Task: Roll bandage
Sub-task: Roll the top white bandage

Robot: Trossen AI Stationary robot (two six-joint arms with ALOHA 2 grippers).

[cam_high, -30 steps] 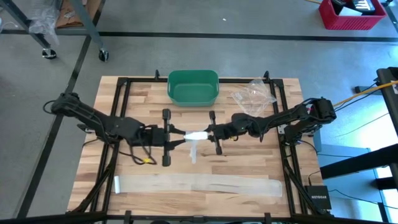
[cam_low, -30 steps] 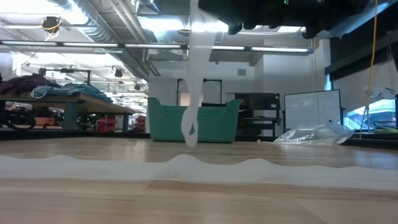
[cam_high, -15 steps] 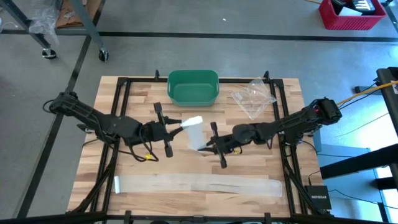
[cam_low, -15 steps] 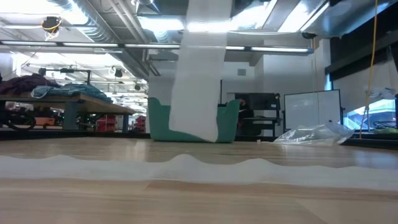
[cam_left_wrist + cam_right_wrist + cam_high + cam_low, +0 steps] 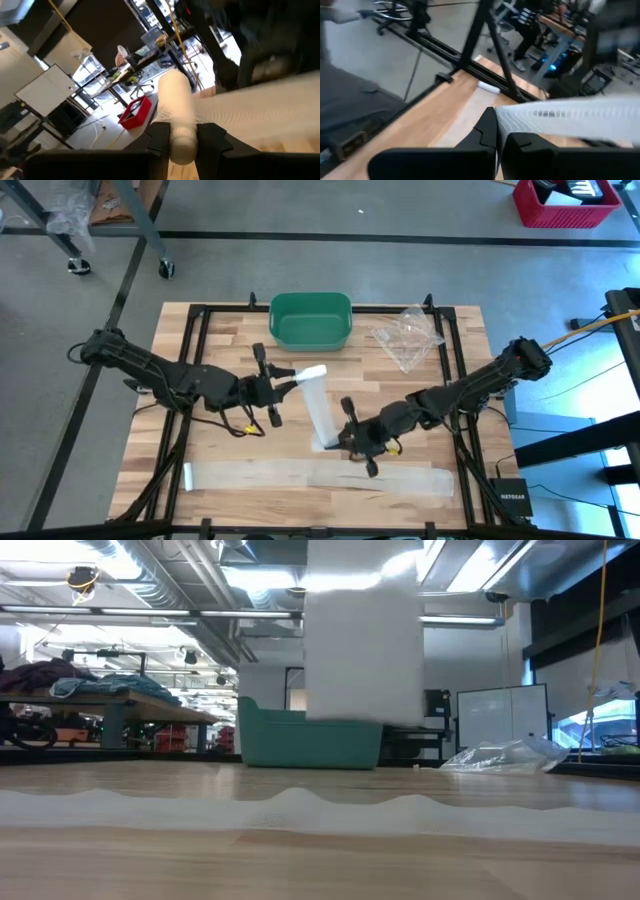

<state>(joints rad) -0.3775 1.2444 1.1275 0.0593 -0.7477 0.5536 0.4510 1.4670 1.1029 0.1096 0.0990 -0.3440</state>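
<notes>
The left gripper clamps the roll above mid-counter; the right gripper pinches the strip's tail. Pulling too hard could yank it free.

Bright, even ceiling light; motion blur in both wrist views.

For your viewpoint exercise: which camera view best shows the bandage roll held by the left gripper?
The left wrist view: the roll stands mid-frame, clamped between the fingers. The high view shows it small, with the strip running to the right gripper. The low view shows only hanging strip; the right wrist view, its pinched end.
</notes>
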